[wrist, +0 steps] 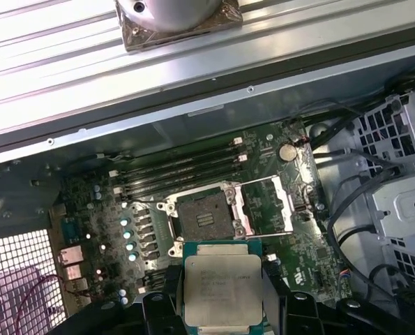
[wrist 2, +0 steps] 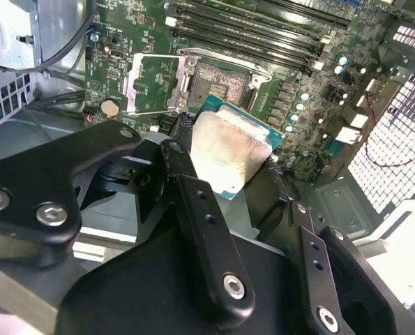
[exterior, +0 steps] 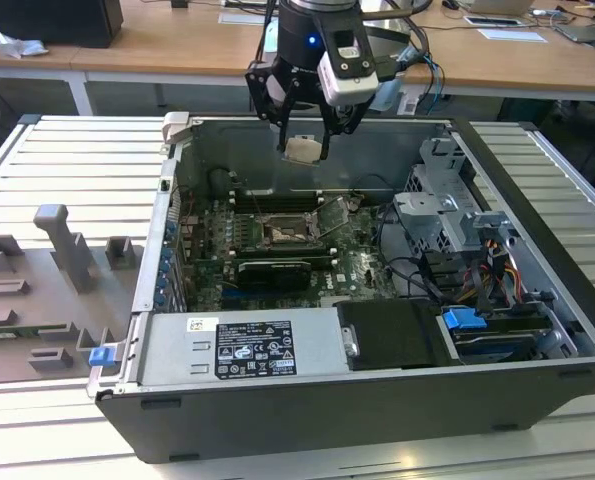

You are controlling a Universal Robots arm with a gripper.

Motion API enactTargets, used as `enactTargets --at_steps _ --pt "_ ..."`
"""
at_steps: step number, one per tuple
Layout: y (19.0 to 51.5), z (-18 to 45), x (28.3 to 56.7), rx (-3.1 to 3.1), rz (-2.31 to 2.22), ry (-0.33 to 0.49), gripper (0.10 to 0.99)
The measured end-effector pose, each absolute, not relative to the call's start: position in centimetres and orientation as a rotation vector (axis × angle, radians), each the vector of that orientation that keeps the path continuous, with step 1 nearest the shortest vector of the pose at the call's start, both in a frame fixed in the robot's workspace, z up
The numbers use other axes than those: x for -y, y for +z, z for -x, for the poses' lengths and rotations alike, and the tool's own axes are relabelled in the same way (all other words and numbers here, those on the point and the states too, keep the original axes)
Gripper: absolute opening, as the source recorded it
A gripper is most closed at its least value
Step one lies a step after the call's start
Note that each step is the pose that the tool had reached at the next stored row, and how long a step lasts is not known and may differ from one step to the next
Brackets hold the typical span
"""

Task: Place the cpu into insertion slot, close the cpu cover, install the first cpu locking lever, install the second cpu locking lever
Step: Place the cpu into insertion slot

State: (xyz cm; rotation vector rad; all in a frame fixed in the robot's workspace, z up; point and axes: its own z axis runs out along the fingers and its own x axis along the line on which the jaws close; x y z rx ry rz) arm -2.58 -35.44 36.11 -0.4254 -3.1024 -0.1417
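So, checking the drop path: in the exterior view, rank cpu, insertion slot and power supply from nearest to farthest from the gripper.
1. cpu, held in the gripper, above the case.
2. insertion slot, below on the board.
3. power supply, at the case's camera-side edge.

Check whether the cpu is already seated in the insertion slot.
No, the gripper holds the cpu in the air, and the insertion slot lies bare.

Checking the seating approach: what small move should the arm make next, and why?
Probably lower toward the insertion slot: the gripper holds the cpu high above it, the slot sits bare, and the cpu cover is flipped open beside it.
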Motion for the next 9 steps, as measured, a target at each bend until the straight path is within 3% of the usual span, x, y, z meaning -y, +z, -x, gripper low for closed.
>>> enactTargets --at_steps 9 --pt "36.01 2.58 35.44 3.084 0.563 -0.142 0.541"
